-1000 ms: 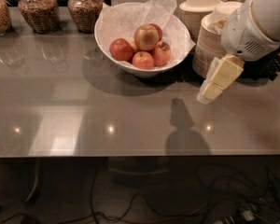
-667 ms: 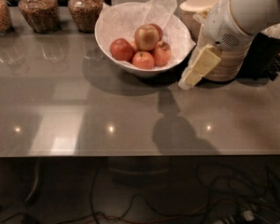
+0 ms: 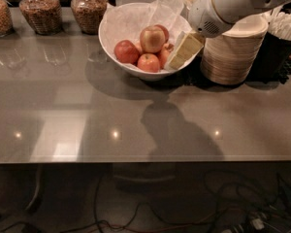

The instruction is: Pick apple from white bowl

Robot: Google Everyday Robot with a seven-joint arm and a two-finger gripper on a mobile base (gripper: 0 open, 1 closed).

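The white bowl [image 3: 117, 57], lined with crinkled white paper, stands at the back middle of the grey counter. Several red-yellow apples [image 3: 152, 38] lie piled in it. My gripper [image 3: 182, 51], with pale yellow fingers, hangs from the white arm at the upper right. It sits over the bowl's right rim, right beside the rightmost apples, and partly hides one of them.
A tall stack of beige disposable bowls [image 3: 233, 55] stands just right of the white bowl, under the arm. A dark holder with white items [image 3: 281, 42] is at the far right. Three glass jars of grains [image 3: 38, 8] line the back left. The counter's front edge [image 3: 136, 160] runs across the lower middle.
The arm and gripper have moved left and toward the back, from beside the stack of beige bowls to over the white bowl's right rim. The apples have not moved.
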